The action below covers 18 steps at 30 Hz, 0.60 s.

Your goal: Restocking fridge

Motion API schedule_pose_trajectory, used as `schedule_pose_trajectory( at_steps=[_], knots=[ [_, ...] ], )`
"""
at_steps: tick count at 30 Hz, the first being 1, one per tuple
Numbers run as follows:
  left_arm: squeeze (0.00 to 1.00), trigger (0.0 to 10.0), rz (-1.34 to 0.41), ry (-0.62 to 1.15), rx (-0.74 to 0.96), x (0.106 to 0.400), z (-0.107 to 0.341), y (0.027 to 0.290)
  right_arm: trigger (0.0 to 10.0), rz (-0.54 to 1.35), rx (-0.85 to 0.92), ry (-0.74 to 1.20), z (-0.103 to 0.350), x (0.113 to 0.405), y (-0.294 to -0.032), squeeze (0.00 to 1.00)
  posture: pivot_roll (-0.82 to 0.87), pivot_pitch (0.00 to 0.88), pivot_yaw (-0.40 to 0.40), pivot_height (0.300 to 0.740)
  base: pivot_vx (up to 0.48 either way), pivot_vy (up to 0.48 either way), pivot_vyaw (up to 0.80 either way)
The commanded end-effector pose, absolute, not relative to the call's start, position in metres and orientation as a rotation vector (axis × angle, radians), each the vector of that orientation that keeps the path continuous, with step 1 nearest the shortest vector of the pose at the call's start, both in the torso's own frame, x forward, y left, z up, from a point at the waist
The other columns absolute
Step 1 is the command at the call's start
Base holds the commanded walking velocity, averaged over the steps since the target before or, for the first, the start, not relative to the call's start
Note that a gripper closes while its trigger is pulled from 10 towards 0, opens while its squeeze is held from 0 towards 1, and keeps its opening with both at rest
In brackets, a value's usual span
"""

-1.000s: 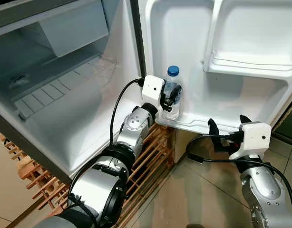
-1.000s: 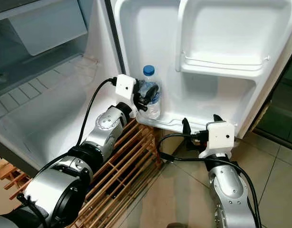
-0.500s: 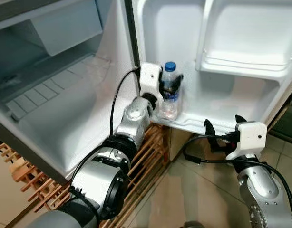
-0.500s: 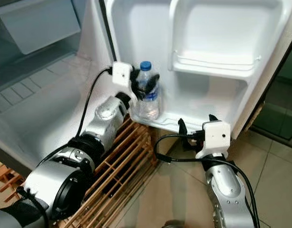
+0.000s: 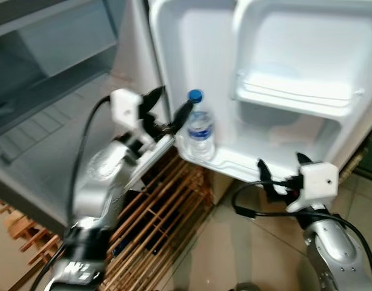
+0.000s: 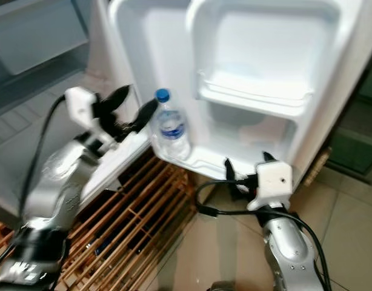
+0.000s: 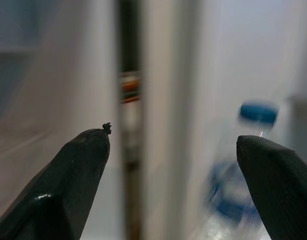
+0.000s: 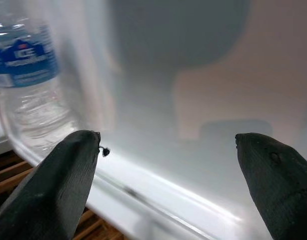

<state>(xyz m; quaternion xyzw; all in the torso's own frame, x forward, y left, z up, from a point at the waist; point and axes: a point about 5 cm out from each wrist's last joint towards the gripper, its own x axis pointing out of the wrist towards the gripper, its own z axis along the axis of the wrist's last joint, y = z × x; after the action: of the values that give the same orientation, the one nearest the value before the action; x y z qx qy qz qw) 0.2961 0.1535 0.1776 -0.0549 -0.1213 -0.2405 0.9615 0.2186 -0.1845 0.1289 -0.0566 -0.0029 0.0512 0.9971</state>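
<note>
Fridge door (image 5: 283,36) open, white moulded shelves inside. Wooden slatted rack (image 5: 168,224) on tiled floor (image 5: 234,254) below door. Water bottle (image 5: 200,130): clear plastic, blue cap, blue-white label, upright at hinge end of lower door shelf (image 5: 234,167). Left claw (image 5: 168,109) spread wide, beside bottle, not touching; door edge sits between its fingers in left wrist view. Right claw (image 5: 282,170) spread wide, empty, just before shelf lip, well apart from bottle.
</note>
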Motion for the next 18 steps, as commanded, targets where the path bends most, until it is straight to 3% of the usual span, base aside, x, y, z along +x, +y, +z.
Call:
schedule_pose_trajectory(
  at_steps=[1,15,18],
  knots=[
    [0.0,10.0,-0.494,-0.255,-0.064,0.291,0.184,0.151,10.0,0.136,-0.095,-0.003,0.129,0.22,-0.178,0.0,-0.15,0.0,0.095,0.74,0.0,0.0,0.0],
    [0.0,10.0,-0.442,-0.164,-0.02,0.283,0.172,0.133,10.0,0.14,-0.078,-0.04,0.135,0.238,-0.174,0.0,-0.17,0.0,0.093,0.74,0.0,0.0,0.0],
    [0.0,10.0,-0.45,-0.154,-0.032,0.285,0.172,0.124,10.0,0.054,0.032,-0.015,0.132,0.241,-0.181,0.0,-0.17,0.0,0.099,0.74,-0.236,0.0,0.0]
  ],
)
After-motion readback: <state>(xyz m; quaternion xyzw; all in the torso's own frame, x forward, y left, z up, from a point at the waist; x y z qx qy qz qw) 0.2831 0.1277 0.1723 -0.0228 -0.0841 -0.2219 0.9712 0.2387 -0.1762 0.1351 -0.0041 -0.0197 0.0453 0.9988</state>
